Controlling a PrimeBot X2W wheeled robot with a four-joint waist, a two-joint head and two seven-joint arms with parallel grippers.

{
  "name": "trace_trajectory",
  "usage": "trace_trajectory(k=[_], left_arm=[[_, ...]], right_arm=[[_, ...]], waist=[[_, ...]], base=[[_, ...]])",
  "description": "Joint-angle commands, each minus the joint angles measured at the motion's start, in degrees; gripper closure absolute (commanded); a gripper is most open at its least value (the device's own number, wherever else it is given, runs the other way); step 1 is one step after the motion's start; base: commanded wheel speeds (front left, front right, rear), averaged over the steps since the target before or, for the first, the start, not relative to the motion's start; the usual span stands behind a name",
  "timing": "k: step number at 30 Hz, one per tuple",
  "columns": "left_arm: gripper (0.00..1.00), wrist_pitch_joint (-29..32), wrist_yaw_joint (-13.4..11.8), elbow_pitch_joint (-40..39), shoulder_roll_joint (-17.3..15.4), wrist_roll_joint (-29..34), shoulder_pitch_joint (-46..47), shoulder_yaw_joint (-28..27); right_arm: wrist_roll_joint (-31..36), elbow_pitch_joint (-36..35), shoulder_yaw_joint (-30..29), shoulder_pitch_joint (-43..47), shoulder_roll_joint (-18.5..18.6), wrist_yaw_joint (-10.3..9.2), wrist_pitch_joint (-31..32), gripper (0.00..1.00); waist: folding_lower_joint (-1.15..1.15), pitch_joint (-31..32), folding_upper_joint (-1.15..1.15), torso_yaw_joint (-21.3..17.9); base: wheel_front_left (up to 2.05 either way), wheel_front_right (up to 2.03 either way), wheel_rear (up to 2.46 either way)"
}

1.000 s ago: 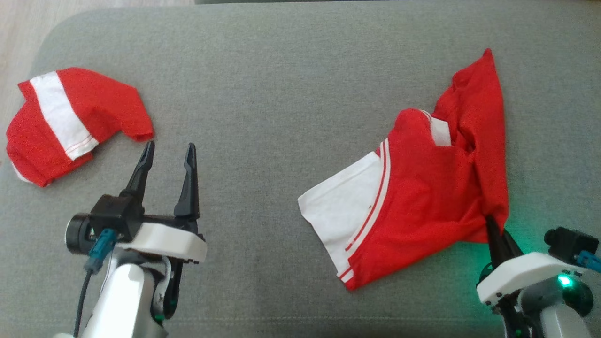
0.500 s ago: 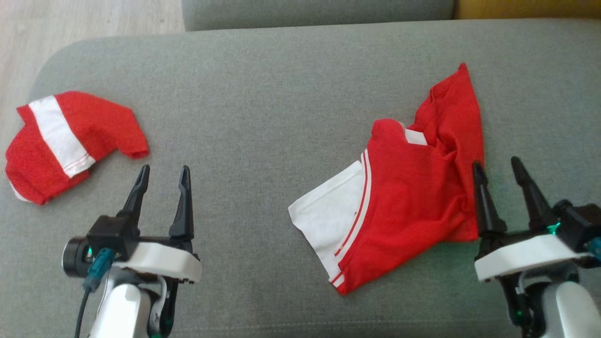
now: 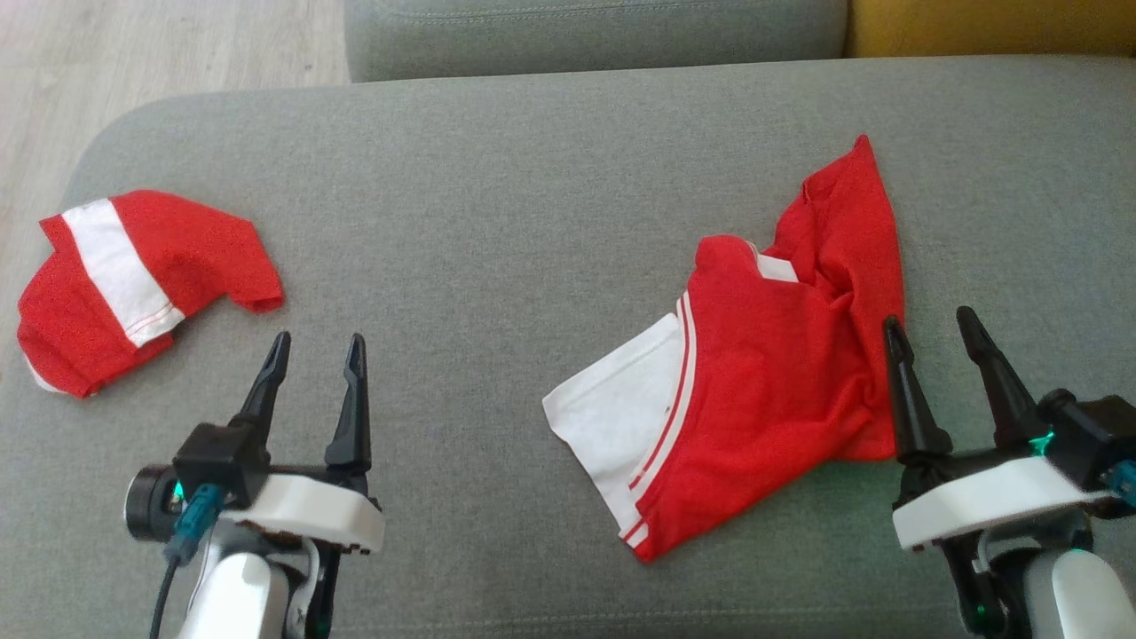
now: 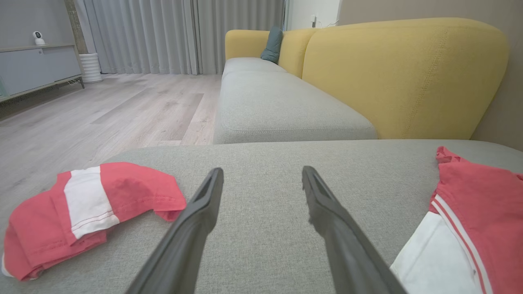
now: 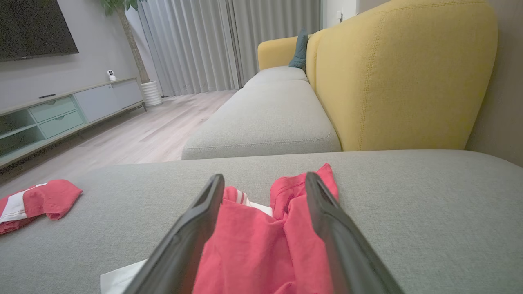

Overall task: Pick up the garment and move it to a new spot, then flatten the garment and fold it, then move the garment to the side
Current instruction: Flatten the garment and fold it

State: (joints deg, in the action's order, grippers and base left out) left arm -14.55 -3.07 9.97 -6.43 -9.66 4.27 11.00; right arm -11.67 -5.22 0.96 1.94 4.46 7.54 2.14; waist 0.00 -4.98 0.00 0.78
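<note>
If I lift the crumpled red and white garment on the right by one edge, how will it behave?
Probably floppy: the garment lies in soft folds, so it should drape and hang. It looks thin, so likely light. On the textured grey cushion, pushing would likely bunch it rather than slide it.

No readable text, label, brand, number or sign appears on anything in these views.
</note>
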Motion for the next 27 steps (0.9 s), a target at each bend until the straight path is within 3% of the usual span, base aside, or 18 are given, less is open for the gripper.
trace_trajectory(k=[1, 19, 27], left_arm=[[0.0, -0.45, -0.31, -1.44, -0.84, 0.36, 1.79, -1.58], [0.0, -0.39, -0.44, -1.26, -0.95, 0.02, 2.64, -0.61], [0.0, 1.37, 2.33, -0.88, 0.41, 0.3, 8.45, 3.76]], right_arm=[[-0.09, -2.51, 1.19, -1.57, 0.34, -0.05, 0.18, 0.0], [-0.49, -2.34, 1.25, -2.09, 0.15, -0.05, 0.64, 0.0], [-0.34, -2.71, 1.36, -3.12, 0.14, -0.05, 0.58, 0.0]], waist=[[0.0, -0.05, 0.0, 0.05], [0.0, -0.54, 0.0, 0.31], [0.0, -3.17, 0.0, -0.32]], base=[[0.0, 0.0, 0.0], [0.0, 0.0, 0.0], [0.0, 0.0, 0.0]])
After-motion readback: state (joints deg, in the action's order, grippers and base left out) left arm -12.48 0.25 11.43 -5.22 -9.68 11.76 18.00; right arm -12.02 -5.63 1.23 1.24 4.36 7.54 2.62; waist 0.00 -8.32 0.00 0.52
